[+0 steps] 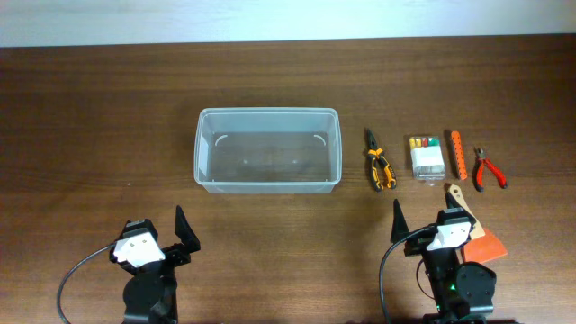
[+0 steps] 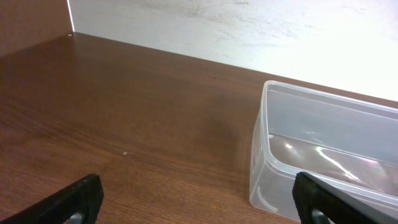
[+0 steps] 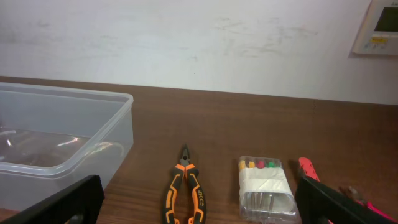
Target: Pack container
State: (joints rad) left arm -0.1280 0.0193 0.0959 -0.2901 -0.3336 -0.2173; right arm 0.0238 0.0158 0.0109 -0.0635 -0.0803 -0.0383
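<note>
The container [image 1: 268, 185] is a clear plastic tub standing empty at the table's middle. It also shows in the left wrist view [image 2: 323, 143] and the right wrist view [image 3: 62, 124]. To its right lie orange-black pliers [image 1: 379, 167] [image 3: 185, 193], a clear case of coloured bits [image 1: 426, 155] [image 3: 264, 186], an orange-red tool [image 1: 456, 155] [image 3: 306, 168] and small red pliers [image 1: 488, 169]. My left gripper [image 1: 160, 236] [image 2: 199, 194] is open and empty, near the front edge, left of the container. My right gripper [image 1: 425, 225] [image 3: 199, 200] is open and empty, in front of the tools.
A scraper with a wooden handle and an orange blade [image 1: 471, 227] lies right beside my right gripper. A white wall stands behind the table's far edge [image 3: 249, 93]. Bare wood lies left of the container [image 1: 99, 144].
</note>
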